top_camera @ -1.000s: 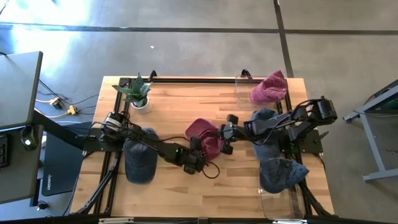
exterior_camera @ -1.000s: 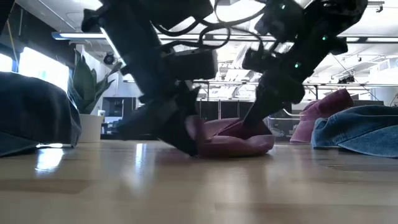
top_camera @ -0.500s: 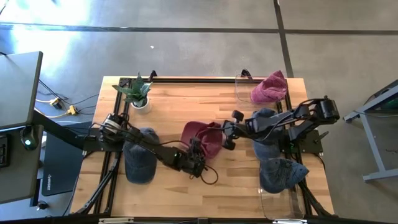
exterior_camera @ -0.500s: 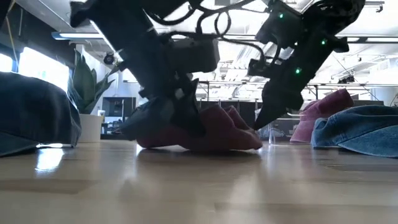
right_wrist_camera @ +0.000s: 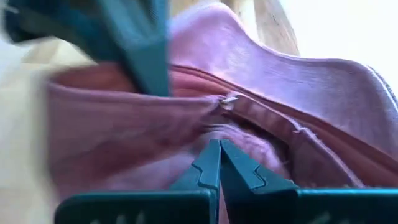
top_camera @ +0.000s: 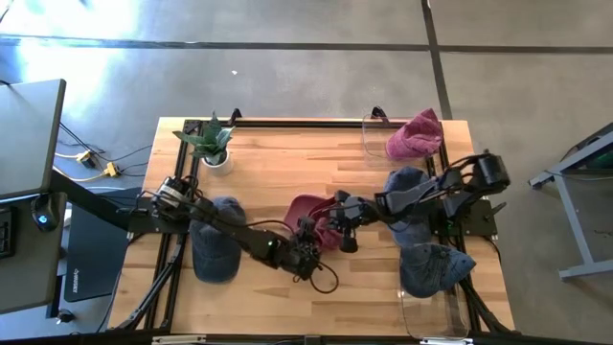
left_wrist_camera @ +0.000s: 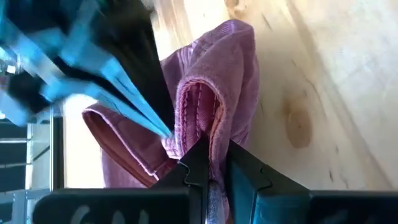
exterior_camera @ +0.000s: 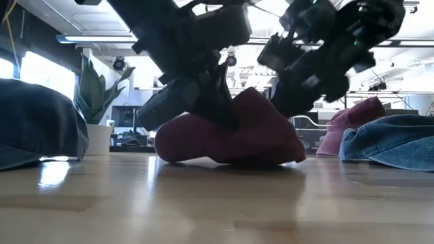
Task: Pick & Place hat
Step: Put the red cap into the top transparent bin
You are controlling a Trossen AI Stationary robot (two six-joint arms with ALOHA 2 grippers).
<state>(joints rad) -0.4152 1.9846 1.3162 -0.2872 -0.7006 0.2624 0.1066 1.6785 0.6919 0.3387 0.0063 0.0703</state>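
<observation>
The maroon hat [top_camera: 308, 211] sits bunched up in the middle of the wooden table [top_camera: 259, 163], its lower edge on the wood [exterior_camera: 230, 159]. My left gripper [top_camera: 312, 238] reaches in from the table's left and is shut on the hat's near side [left_wrist_camera: 214, 149]. My right gripper [top_camera: 337, 222] comes in from the right, shut, with its tips against the hat's right side [right_wrist_camera: 217, 144]. My left gripper pinches a stitched, folded edge of the hat [left_wrist_camera: 208, 124] between its two fingers, slanting down from the near left. The fold stands up beyond the fingertips while the rest of the hat rests on the table. My right gripper's shut fingertips [right_wrist_camera: 210, 155] lie against the hat's cloth below a seam [right_wrist_camera: 249, 106], slanting down from the right. Whether any cloth is caught between them cannot be told.
A blue denim hat [top_camera: 215, 244] lies at the left, and two more [top_camera: 412, 187] [top_camera: 431, 268] lie at the right. A pink hat [top_camera: 417, 134] and a clear container [top_camera: 374, 134] stand at the far right. A potted plant [top_camera: 213, 144] stands at the far left.
The hat lay low and flat and is now gathered into a taller mound, still on the table. My left gripper has risen a little with the hat's edge. My right gripper drew back, then came toward the table's near left onto the hat, tipping further down.
</observation>
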